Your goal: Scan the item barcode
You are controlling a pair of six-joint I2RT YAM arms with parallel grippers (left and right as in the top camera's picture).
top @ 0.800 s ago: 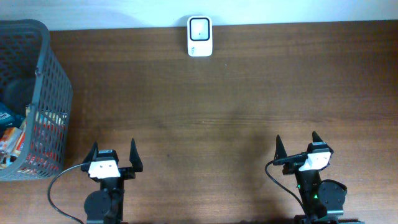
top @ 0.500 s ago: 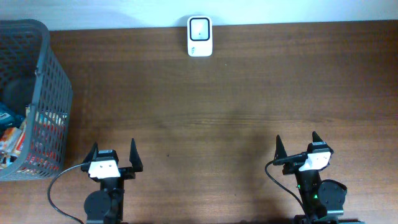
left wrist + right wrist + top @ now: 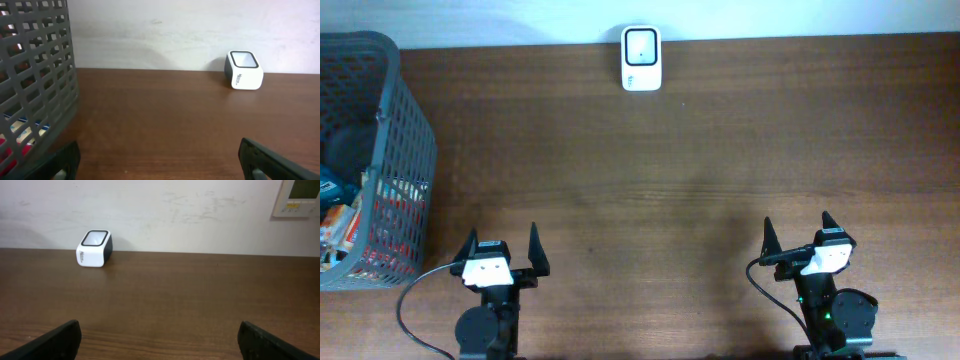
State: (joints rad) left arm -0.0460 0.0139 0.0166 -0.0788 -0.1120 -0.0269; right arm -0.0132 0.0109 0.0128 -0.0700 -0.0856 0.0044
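— Two grippers parked along the near edge of the bench (image 3: pixel 670 170). Is anything in hand?

— Nothing. The left gripper (image 3: pixel 502 240) sits toward the near-left corner with its jaws spread wide and only bare wood between them. The right gripper (image 3: pixel 797 228), toward the near-right corner, is the same: apart and empty.

— Where's the item, then?

— In the basket (image 3: pixel 415 140) at the left edge. Through the mesh I can make out several packets (image 3: pixel 342 215), red, orange and a bit of blue, piled low inside. I can't tell which one is meant for scanning, and no barcode shows.

— And the scanner?

— The scanner (image 3: pixel 641 58) stands at the far edge, about midway along, with its window tilted up. It's well apart from the basket and from both grippers.

— So which step is this?

— I'd call it the very start: nothing picked, nothing scanned.

— Next move?

— My guess is the left gripper goes, since it's nearer the basket. It would need to rise over the rim, come down inside from above and close on one packet without snagging the mesh. After that comes the carry to the far edge, then turning the packet until its barcode faces the scanner's window. Finding the label side may take a regrasp.
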